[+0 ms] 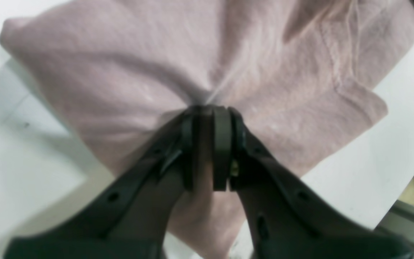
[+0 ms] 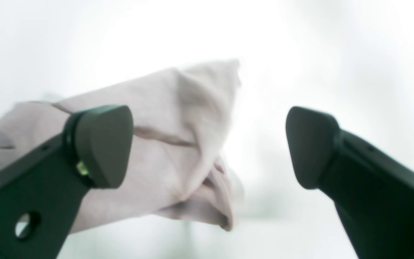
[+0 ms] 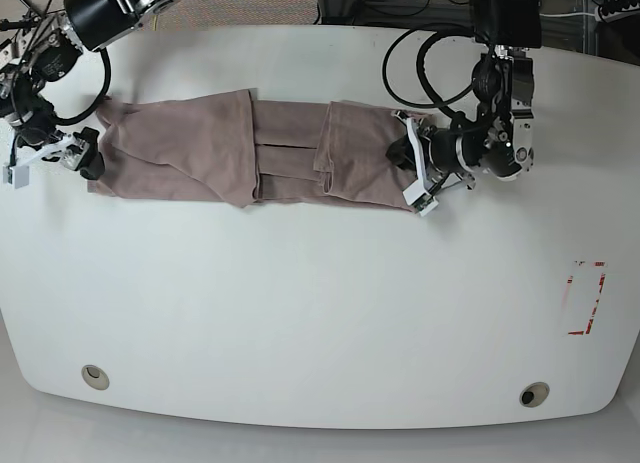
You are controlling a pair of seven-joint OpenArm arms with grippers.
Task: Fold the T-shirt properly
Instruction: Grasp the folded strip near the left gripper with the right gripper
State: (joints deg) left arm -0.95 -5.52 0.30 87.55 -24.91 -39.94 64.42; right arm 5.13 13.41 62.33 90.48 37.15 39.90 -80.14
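Mauve T-shirt (image 3: 250, 151) lies banded on the table (image 3: 300, 313), left gripper (image 1: 207, 115) pinching its edge, right gripper (image 2: 208, 144) agape, empty.

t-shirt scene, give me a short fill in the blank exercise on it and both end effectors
1. The left end effector is ____ on the T-shirt fabric.
2. The right end effector has its fingers spread ____, holding nothing.
3. The T-shirt lies as a long strip on a table whose colour is ____.
4. In the base view, the left end effector is at the strip's ____ end.

Missing words: shut; open; white; right
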